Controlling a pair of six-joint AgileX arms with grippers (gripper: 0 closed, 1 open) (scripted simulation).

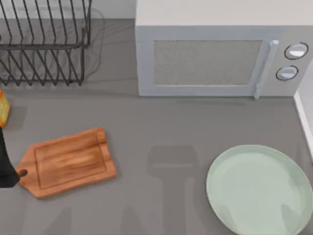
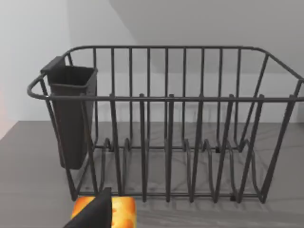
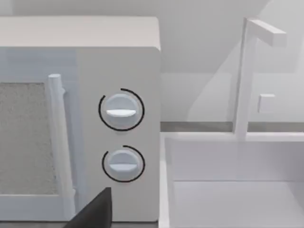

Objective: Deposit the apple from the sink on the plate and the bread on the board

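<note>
The bread (image 2: pixel 124 211) lies on the grey counter in front of the wire dish rack (image 2: pixel 166 128); in the top view the bread (image 1: pixel 3 110) sits at the far left edge. A dark part of my left gripper (image 2: pixel 92 214) overlaps the bread, and the left arm (image 1: pixel 7 161) sits beside the handle end of the board (image 1: pixel 68 161). The board is bare. At the front right, the plate (image 1: pixel 259 188) is bare too. My right gripper (image 3: pixel 92 211) hangs in front of the microwave's knobs, beside the white sink (image 3: pixel 237 199). The apple is out of view.
The microwave (image 1: pixel 205 54) stands along the back, with its two knobs (image 3: pixel 121 137) near the sink wall. The dish rack (image 1: pixel 44 44) fills the back left and carries a dark cutlery cup (image 2: pixel 71 114). A white faucet (image 3: pixel 247 76) rises behind the sink.
</note>
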